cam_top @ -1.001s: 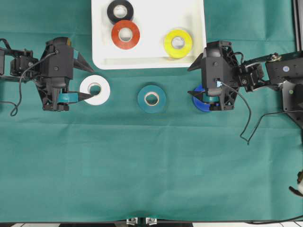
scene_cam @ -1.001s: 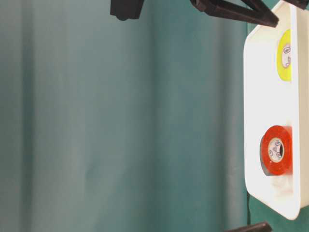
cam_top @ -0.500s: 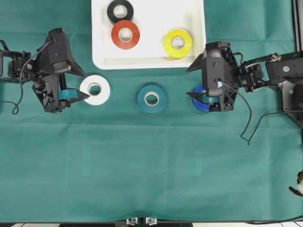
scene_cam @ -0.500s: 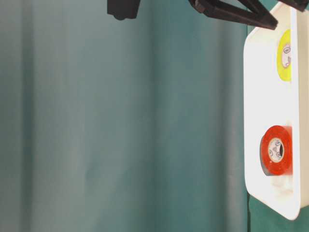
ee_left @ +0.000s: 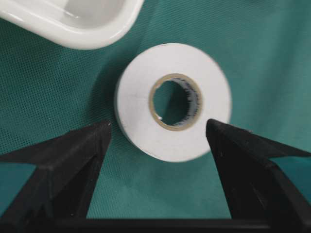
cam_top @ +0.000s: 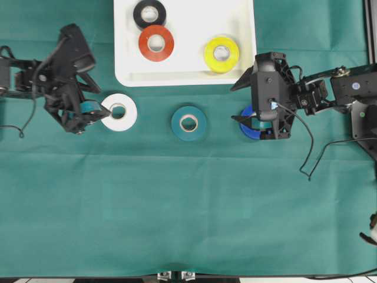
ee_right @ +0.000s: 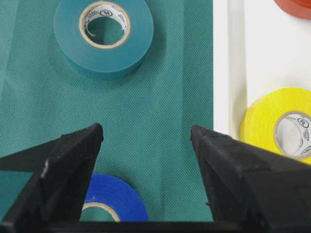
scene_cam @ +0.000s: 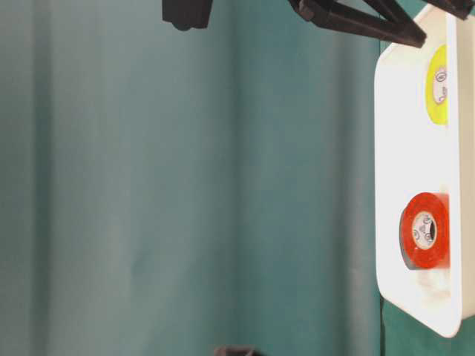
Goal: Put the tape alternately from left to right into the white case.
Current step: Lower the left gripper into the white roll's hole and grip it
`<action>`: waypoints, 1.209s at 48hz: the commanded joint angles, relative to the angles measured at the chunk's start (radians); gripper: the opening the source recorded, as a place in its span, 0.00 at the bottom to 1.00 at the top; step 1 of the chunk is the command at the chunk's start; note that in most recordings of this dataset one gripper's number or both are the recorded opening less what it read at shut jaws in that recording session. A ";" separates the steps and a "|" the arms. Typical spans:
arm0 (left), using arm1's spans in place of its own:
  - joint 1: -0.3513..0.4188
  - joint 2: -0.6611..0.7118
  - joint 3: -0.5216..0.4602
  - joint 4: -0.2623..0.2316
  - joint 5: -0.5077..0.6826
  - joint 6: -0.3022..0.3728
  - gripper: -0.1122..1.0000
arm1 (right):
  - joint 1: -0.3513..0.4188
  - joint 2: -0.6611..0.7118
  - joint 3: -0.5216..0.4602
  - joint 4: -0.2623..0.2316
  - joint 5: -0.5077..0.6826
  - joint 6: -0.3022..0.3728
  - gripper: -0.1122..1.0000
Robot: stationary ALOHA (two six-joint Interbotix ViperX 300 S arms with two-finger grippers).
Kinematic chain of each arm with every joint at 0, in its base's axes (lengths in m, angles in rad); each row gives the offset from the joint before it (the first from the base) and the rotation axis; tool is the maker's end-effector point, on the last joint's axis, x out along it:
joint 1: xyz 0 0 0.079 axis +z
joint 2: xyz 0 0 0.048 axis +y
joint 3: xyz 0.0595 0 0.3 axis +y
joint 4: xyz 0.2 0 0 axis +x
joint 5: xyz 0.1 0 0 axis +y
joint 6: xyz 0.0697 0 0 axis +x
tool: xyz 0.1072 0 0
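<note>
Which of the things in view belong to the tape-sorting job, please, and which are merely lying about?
Part of the job:
white roll, teal roll, blue roll, on the cloth;
black roll, orange-red roll, yellow roll, in the white case;
left gripper, right gripper, both open.

Just lying about:
green cloth, loose cable.

A small round "UL" mark is printed on the inside of the pale cardboard core of the teal tape roll point(ee_right: 103, 36), among other print too small to read. The same round mark shows inside the core of the yellow tape roll point(ee_right: 277, 124). Dark lettering inside the core of the white tape roll point(ee_left: 173, 100) is too blurred to make out.
</note>
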 commanded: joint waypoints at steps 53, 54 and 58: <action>0.005 0.163 -0.104 0.000 0.074 0.009 0.08 | 0.008 0.003 -0.006 0.003 -0.029 0.003 0.82; 0.003 0.163 -0.103 0.000 0.075 0.009 0.08 | 0.006 0.003 -0.006 0.002 -0.031 0.003 0.82; 0.002 0.160 -0.104 0.000 0.074 0.009 0.08 | 0.008 0.003 -0.006 0.002 -0.031 0.003 0.82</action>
